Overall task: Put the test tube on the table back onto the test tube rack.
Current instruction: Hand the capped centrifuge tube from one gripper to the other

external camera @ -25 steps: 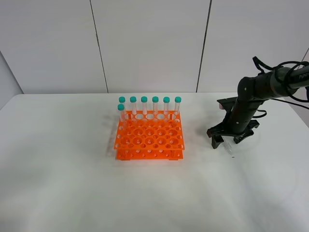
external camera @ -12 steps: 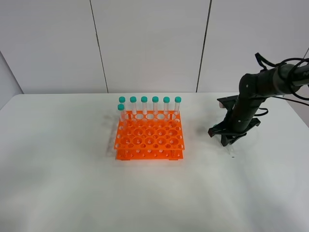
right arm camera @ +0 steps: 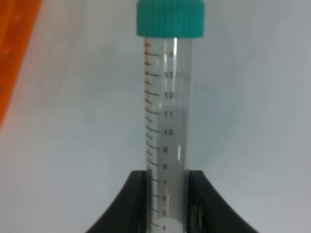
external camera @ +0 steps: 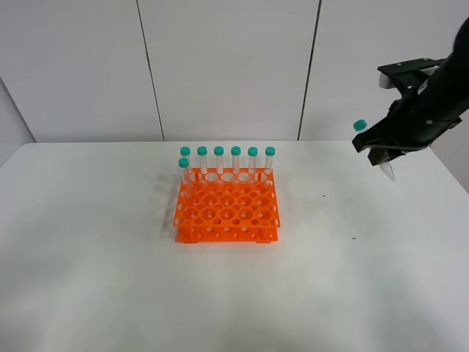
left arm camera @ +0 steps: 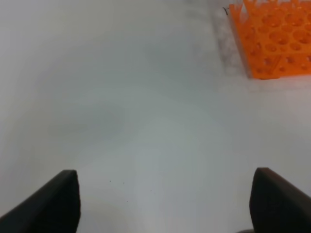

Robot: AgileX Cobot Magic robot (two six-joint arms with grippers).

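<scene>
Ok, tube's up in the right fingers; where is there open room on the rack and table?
For the held tube: every rack hole in front of the back row of tubes is empty, except the second row's left end, where a lone tube stands. Crowded only there. The table is bare left, right and in front of the rack.

test tube [right arm camera: 166, 126]: clear glossy plastic | test tube rack [external camera: 227, 213]: orange plastic | table [external camera: 102, 279]: smooth matt white

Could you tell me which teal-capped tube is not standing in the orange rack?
The clear teal-capped test tube clamped in the right gripper, tilted in mid-air; the other seven stand upright in the orange plastic rack.
</scene>
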